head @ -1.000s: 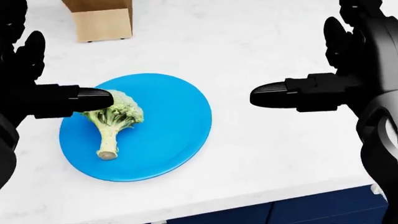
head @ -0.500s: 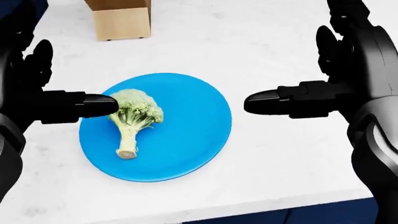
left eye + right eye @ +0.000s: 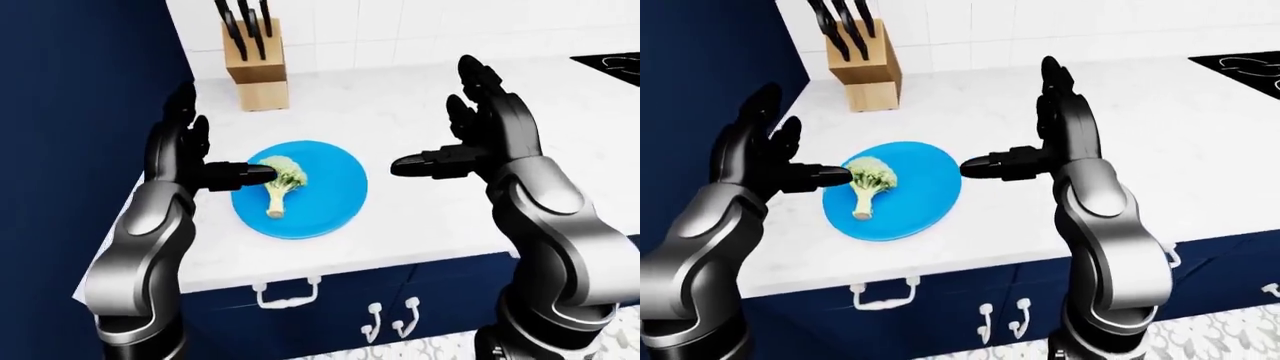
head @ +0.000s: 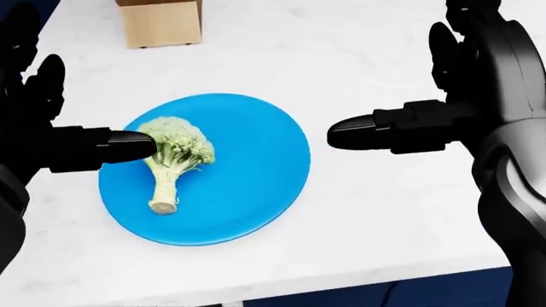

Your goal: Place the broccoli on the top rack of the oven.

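The broccoli (image 4: 173,155) lies on its side on the blue plate (image 4: 256,179), toward the plate's left part in the head view, with its floret pointing up the picture and its pale stalk running down toward the bottom. The plate rests flat on the white counter (image 4: 358,77).

My left hand (image 4: 47,137) stands at the plate's left edge with its fingers spread apart; one outstretched finger reaches level over the rim, and its tip meets the left side of the floret. Nothing is closed round the broccoli. My right hand (image 4: 461,109) hovers over the counter to the right of the plate, also spread apart and holding nothing, one finger pointing left toward the plate and stopping short of its rim. The broccoli sits between my two hands, much nearer the left.

The head view looks steeply down and shows only the base of the wooden knife block (image 4: 160,22) at the top. The left-eye view takes in more: the whole knife block with its dark handles against the white tiled wall (image 3: 420,22), a dark cooktop (image 3: 612,64) at the right edge, and the navy cabinet fronts (image 3: 330,307) with white handles below the counter.
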